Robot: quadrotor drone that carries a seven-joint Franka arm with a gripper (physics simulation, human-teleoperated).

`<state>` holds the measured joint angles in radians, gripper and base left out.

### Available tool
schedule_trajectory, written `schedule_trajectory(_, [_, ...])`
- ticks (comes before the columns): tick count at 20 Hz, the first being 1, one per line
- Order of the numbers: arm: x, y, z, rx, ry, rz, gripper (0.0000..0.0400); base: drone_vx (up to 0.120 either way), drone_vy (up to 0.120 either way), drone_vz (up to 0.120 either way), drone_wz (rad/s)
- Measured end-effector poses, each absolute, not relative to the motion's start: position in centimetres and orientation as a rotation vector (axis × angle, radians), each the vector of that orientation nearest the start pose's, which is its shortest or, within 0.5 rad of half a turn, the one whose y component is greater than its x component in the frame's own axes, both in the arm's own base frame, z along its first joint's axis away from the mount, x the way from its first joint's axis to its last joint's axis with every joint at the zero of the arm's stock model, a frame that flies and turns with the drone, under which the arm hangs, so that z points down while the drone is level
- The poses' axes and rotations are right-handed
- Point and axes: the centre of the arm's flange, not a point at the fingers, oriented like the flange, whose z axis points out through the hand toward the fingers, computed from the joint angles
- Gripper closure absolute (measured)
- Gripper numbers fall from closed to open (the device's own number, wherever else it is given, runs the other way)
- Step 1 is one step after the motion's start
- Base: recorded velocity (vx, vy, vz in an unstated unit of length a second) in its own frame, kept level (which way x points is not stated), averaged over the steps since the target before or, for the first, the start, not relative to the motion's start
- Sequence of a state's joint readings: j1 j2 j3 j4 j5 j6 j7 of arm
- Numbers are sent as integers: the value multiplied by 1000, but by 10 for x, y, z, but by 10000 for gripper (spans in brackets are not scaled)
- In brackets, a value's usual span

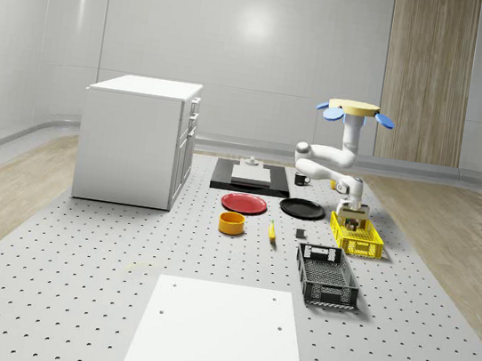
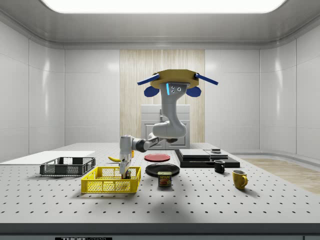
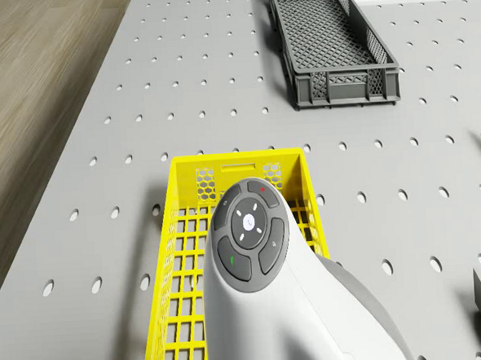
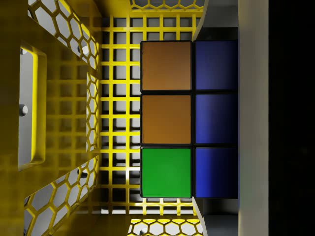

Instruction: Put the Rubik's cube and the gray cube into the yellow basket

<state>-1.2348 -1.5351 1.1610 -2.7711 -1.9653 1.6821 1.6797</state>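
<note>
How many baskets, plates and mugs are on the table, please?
Baskets: 2, yellow basket and dark basket
Plates: 2, red plate and black plate
Mugs: 2, black mug and yellow mug
Total: 6

Simulated robotics lab room.
Perforated grey table [image 1: 74,283], plain pale wall panels [image 1: 242,46], white cabinet [image 1: 137,139], ceiling light panel [image 2: 160,5].
</note>
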Motion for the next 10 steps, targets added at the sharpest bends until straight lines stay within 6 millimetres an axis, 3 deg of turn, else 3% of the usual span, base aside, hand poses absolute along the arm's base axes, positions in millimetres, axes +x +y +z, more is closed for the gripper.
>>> schedule_trajectory(4, [319, 6, 561, 1, -2, 786, 28, 0, 0, 0, 0])
schedule_trajectory(10, [319, 6, 542, 1, -2, 786, 6, 0, 0, 0, 0])
